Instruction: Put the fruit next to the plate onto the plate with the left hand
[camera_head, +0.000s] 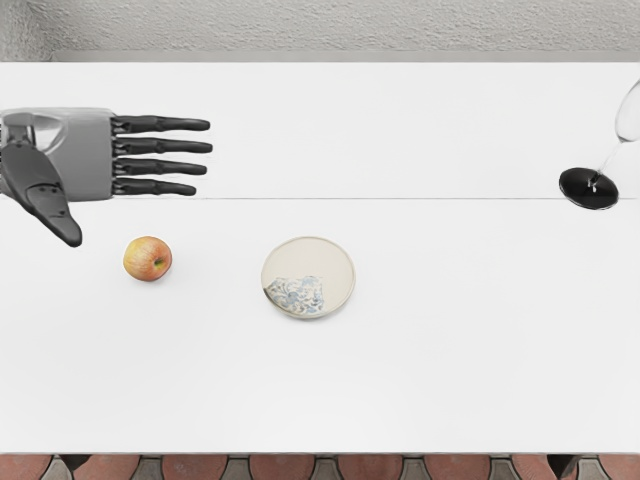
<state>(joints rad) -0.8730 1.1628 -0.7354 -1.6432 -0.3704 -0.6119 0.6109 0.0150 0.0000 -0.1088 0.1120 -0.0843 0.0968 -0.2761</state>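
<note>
Plate (318, 256) sits near the table's (450, 360) centre, with a patterned patch on its near-left part. Apple (147, 258) lies on the table to the plate's left, apart from it and not yet on it.

Risks: the round apple may roll away if a fingertip nudges it before the grasp closes. A shallow grasp could drop it short. A hard release could send it over the plate's low rim.

Left hand (100, 158) is beyond the apple, palm flat. Its four fingers are straight and point right, the thumb angles toward the viewer, and it holds nothing.
</note>
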